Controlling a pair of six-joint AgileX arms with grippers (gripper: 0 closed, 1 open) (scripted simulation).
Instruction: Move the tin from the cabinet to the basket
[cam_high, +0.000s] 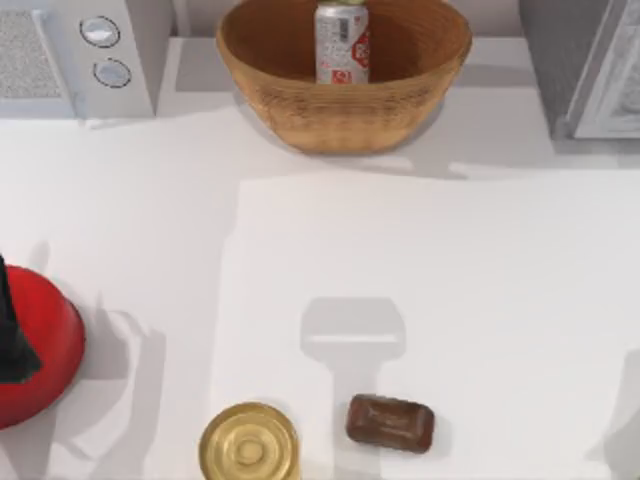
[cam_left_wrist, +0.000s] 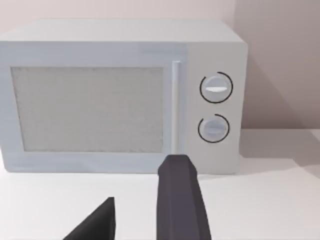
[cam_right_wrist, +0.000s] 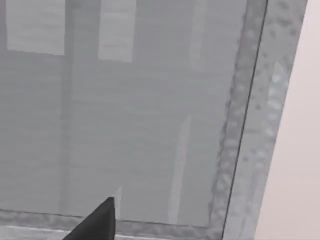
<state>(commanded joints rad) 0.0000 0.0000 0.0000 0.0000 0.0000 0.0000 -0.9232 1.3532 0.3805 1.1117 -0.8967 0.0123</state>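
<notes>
The left gripper (cam_left_wrist: 137, 215), fingers spread and empty, faces the microwave (cam_left_wrist: 120, 95) just ahead. The right gripper faces the cabinet (cam_right_wrist: 150, 110) close up; its grip I cannot tell. Farther off, the tin (cam_high: 342, 42) stands upright in the basket (cam_high: 345, 95).

I see the tin (cam_high: 342, 42) upright in the basket (cam_high: 300, 110) at the table's (cam_high: 500, 300) back; cabinet (cam_high: 585, 65) back right, microwave (cam_high: 70, 55) back left
</notes>
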